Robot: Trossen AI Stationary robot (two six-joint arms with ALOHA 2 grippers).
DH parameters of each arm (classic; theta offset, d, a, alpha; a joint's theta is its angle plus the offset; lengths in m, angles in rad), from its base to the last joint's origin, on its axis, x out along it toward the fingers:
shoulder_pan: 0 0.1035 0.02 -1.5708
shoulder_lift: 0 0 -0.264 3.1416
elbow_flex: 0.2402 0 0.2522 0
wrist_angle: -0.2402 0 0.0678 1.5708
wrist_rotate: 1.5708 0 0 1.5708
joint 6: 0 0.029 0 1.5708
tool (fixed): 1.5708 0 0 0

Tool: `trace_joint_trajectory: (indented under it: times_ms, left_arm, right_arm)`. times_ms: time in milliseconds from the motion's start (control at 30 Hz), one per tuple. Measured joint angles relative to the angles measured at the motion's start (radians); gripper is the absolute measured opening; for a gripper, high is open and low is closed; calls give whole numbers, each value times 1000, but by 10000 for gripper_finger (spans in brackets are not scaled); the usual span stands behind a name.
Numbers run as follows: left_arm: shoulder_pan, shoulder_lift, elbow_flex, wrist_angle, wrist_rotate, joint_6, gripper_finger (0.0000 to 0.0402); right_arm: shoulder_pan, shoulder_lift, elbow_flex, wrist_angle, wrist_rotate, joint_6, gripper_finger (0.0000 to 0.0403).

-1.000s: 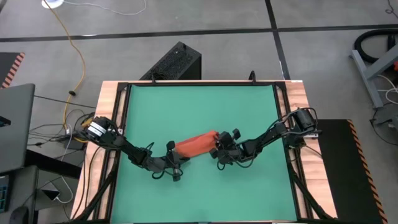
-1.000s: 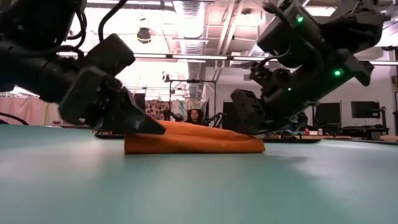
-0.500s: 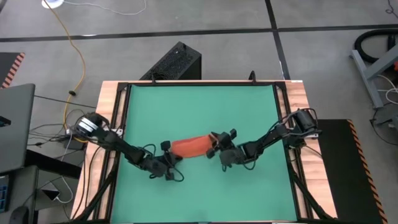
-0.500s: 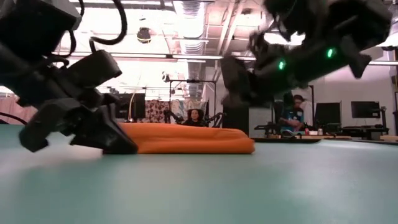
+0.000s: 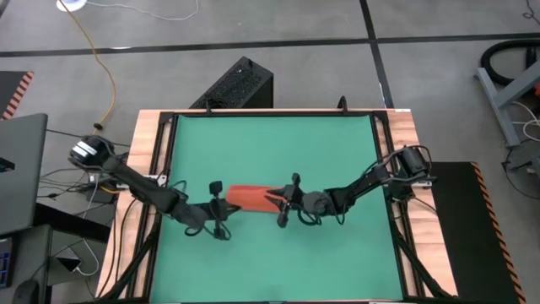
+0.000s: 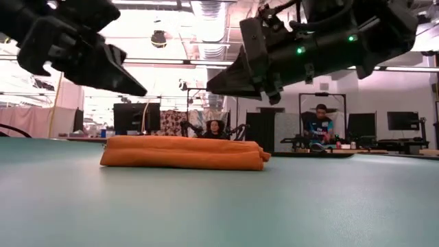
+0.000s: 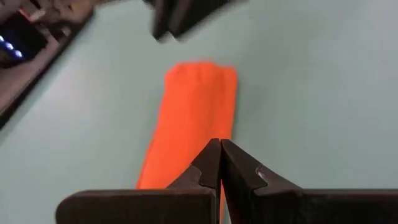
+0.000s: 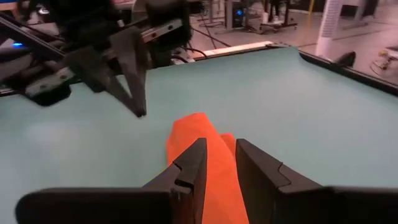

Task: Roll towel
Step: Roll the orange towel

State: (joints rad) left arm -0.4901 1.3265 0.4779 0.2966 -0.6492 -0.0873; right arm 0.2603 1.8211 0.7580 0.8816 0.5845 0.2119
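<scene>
The orange-red towel (image 5: pixel 249 197) lies as a flattened roll on the green mat (image 5: pixel 278 143), resting on its underside along its whole length (image 6: pixel 182 152). My left gripper (image 6: pixel 137 89) hangs above the towel's left end, shut, its fingertips meeting (image 7: pixel 219 149), and holds nothing. My right gripper (image 6: pixel 214 88) hangs above the towel's right end, pointing nearly level toward the left. Its fingers stand a little apart (image 8: pixel 221 152) with nothing between them. The towel (image 8: pixel 199 134) shows below that gap. Both grippers are clear of the cloth.
The mat fills the wooden-framed table (image 5: pixel 156 135), with bare green on every side of the towel. A black box (image 5: pixel 240 84) stands past the far edge and a laptop (image 5: pixel 17 169) to the left. People (image 6: pixel 319 123) sit in the room behind.
Both grippers have risen off the towel's ends and now hang clear above it. The left one has drawn back toward the table's left edge. The right one has tipped up from slanting down to nearly level. The towel has shifted a little leftward and lies straighter across the table.
</scene>
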Motion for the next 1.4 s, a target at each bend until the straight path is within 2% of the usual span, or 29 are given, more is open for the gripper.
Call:
trace_joint_trajectory:
  times_ms: [67,233,333,533,633,733,1033,1233,1400]
  left_arm:
    - [0,-41,-61,98,-5,-7,0]
    - [24,-63,-292,579,27,-16,0]
    - [53,-42,-369,722,42,-34,0]
    - [104,30,-364,749,106,-41,0]
    - [123,87,-362,775,116,-61,0]
    - [131,155,-364,802,124,-87,0]
    - [197,403,-341,994,136,-94,0]
    - [235,504,-324,1004,147,-154,0]
    - [238,539,-324,991,160,-219,0]
  right_arm:
    - [-15,0,0,23,-43,-25,107]
    - [-44,0,0,19,-112,-37,107]
    - [-54,39,1,51,-114,-38,107]
    - [-88,221,40,195,-142,-34,107]
    - [-99,275,39,263,-142,2,107]
    - [-98,306,33,259,-142,40,107]
    - [-99,343,34,256,-141,80,107]
    - [-97,343,34,243,-141,79,107]
    - [-97,338,34,231,-139,76,107]
